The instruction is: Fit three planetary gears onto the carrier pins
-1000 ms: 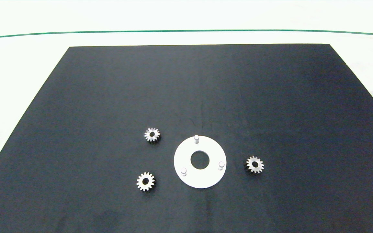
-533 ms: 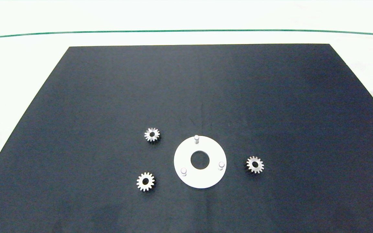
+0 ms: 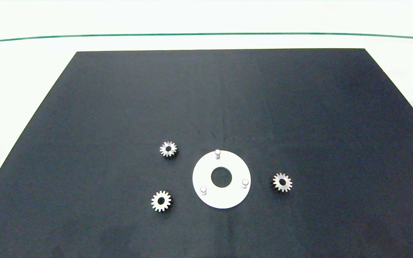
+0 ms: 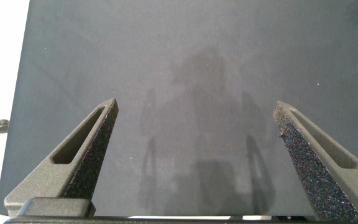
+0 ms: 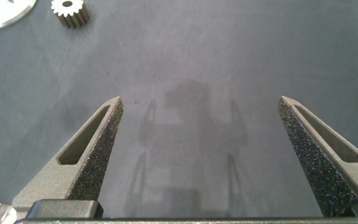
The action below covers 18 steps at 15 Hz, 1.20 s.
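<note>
— White disc (image 3: 206, 200) sits flat on the black mat (image 3: 120, 89), its 3 carrier pins (image 3: 217, 153) upright and bare. See the planetary gears (image 3: 161, 201)?

— All 3 lie flat on the mat, apart from the disc. 2 are on its left, one nearer the far side (image 3: 168, 148), and 1 is on its right (image 3: 282, 182).

— And the arms?

— Neither reaches over the parts. The left gripper (image 4: 194, 115) hangs above bare mat, fingers spread wide, holding nothing. The right gripper (image 5: 199, 112) is spread just as wide, empty, with 1 gear (image 5: 70, 12) and the disc's edge (image 5: 2, 14) well beyond its fingertips.
</note>
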Motion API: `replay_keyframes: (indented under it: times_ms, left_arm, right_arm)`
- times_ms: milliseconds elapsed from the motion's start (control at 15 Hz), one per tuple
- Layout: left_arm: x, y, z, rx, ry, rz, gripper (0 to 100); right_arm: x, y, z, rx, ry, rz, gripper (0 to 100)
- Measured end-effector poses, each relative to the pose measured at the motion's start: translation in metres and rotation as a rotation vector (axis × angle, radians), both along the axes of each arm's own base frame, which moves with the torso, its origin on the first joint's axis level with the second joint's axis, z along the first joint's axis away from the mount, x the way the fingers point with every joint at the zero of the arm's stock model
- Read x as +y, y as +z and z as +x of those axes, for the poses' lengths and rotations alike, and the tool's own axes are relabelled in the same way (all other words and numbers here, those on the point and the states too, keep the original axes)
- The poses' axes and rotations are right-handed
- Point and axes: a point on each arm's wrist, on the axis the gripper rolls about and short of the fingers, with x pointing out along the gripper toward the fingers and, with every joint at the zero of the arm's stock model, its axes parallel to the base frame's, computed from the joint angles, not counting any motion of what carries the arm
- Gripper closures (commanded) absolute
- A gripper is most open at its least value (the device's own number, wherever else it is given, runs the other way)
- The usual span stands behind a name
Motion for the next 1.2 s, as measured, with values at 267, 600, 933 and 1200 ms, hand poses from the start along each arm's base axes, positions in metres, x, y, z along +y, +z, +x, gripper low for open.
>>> replay_keyframes:
  times_ms: [267, 600, 933, 1200]
  left_arm:
    - [-0.001, 0.032, -0.009, -0.035, 0.004, 0.03, 0]
    - [-0.005, 0.106, -0.04, 0.1, 0.006, 0.038, 0]
    - [-0.009, 0.155, -0.025, 0.224, 0.159, 0.013, 0]
    - [-0.01, 0.175, -0.026, 0.262, 0.175, 0.017, 0]
  right_arm:
    - [0.0, 0.005, -0.002, -0.021, -0.007, -0.001, 0]
    - [0.0, 0.022, -0.005, -0.013, -0.005, -0.002, 0]
    - [-0.001, 0.072, -0.007, 0.106, 0.077, -0.004, 0]
    - [0.001, 0.097, 0.017, 0.2, 0.139, -0.033, 0]
